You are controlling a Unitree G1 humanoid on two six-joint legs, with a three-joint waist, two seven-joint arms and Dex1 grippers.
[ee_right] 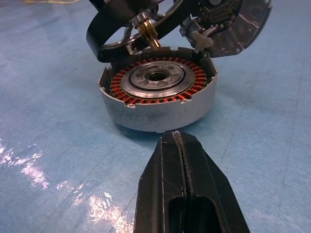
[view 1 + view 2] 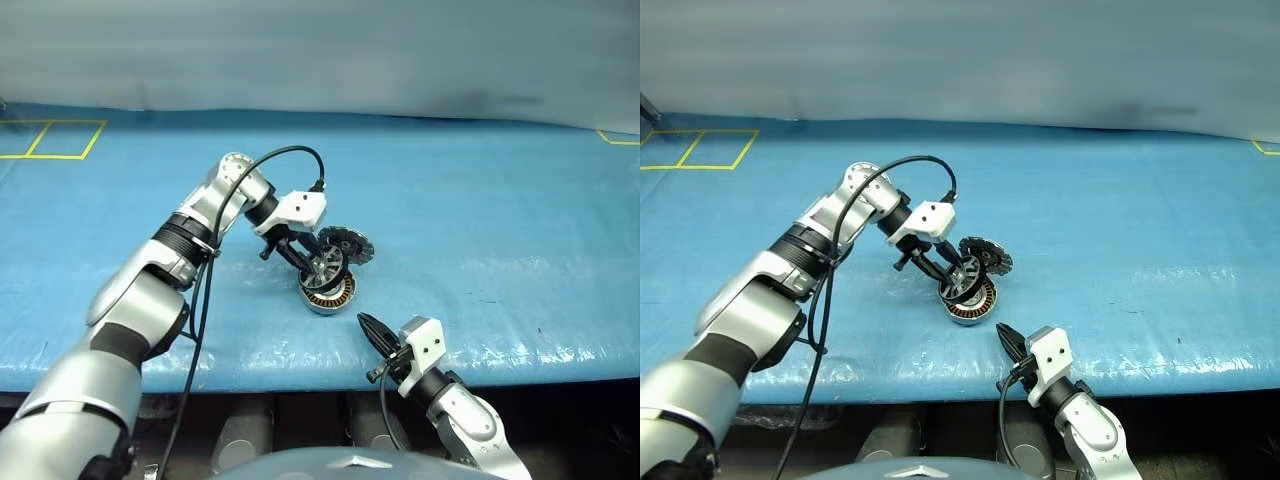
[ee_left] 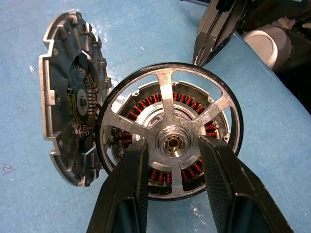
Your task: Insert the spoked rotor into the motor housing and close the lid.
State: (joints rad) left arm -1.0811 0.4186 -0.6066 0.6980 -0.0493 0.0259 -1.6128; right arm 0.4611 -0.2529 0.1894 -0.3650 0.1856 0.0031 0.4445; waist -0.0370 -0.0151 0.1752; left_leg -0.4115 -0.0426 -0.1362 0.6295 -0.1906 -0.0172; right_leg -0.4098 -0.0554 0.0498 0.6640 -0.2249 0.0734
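The left claw (image 3: 172, 194) is clamped on the rotor (image 3: 170, 141), one black finger on each side of its central hub. It holds the rotor tilted just above the housing (image 1: 158, 104): the far edge is raised, the brass shaft points down toward the silver centre, and the rotor is not seated. The housing sits on the blue tabletop (image 2: 480, 220), its copper windings showing through the rotor's cut-outs in the left wrist view. The lid (image 3: 70, 102) stands open, joined to the housing's edge on the far side, with its dark segmented face toward the rotor. The right claw (image 1: 182, 187) has its fingers pressed together, empty, near the tabletop's front edge, pointing at the housing and just short of it.
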